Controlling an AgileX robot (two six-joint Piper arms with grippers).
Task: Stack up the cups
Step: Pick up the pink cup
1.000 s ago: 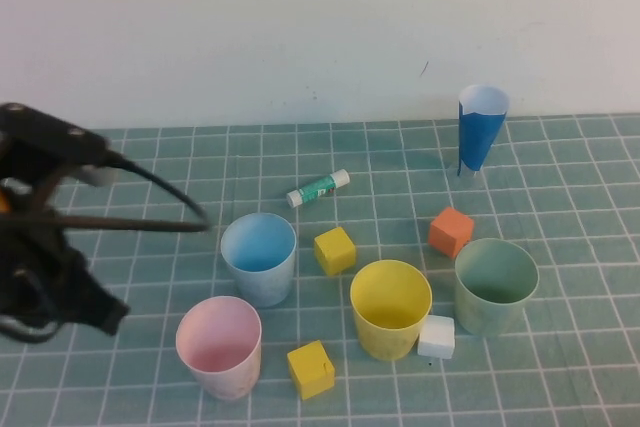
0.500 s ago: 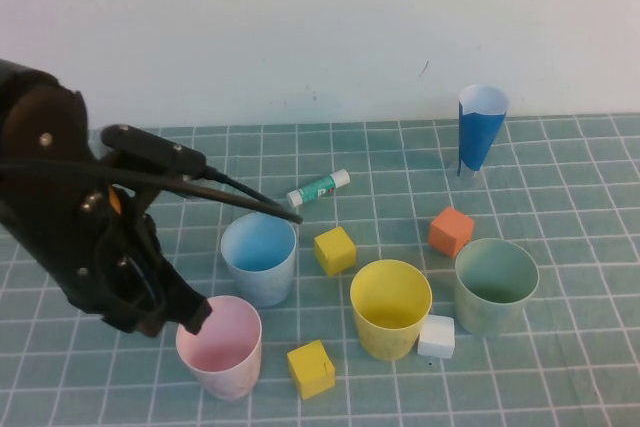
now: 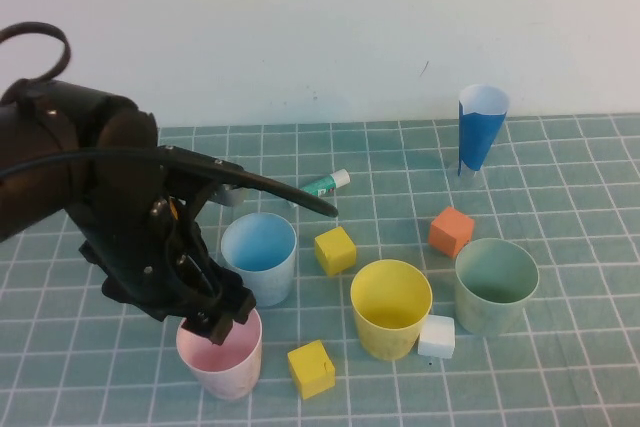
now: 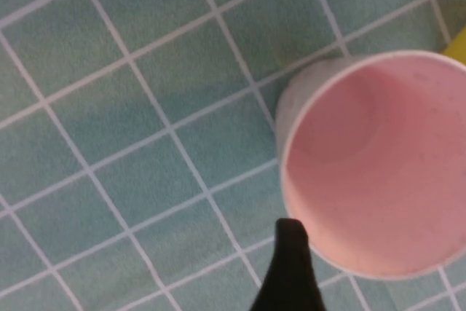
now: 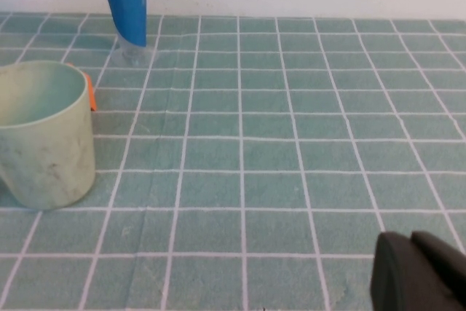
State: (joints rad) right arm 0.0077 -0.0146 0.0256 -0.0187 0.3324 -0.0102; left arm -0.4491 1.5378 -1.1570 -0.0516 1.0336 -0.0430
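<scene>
Four cups stand upright and apart on the green grid mat: pink [image 3: 222,352] at the front left, light blue [image 3: 259,247] behind it, yellow [image 3: 390,302] in the middle, pale green [image 3: 496,282] on the right. My left gripper [image 3: 225,325] hangs just over the pink cup's near-left rim, open and holding nothing. In the left wrist view one black finger [image 4: 291,260] sits just outside the pink cup's [image 4: 371,165] rim; the other finger is out of frame. My right gripper [image 5: 411,245] is shut and empty, high over the mat, well right of the green cup [image 5: 44,132].
A dark-blue paper cone [image 3: 480,132] stands at the back right. Two yellow cubes [image 3: 335,250] [image 3: 311,369], an orange cube [image 3: 451,231] and a white cube [image 3: 436,337] lie among the cups. A glue stick [image 3: 325,185] lies behind the blue cup. The left arm's cable arches over the arm itself.
My left arm swung in from the left edge and came down over the pink cup, and its gripper opened. The cups and the right gripper stayed still.
</scene>
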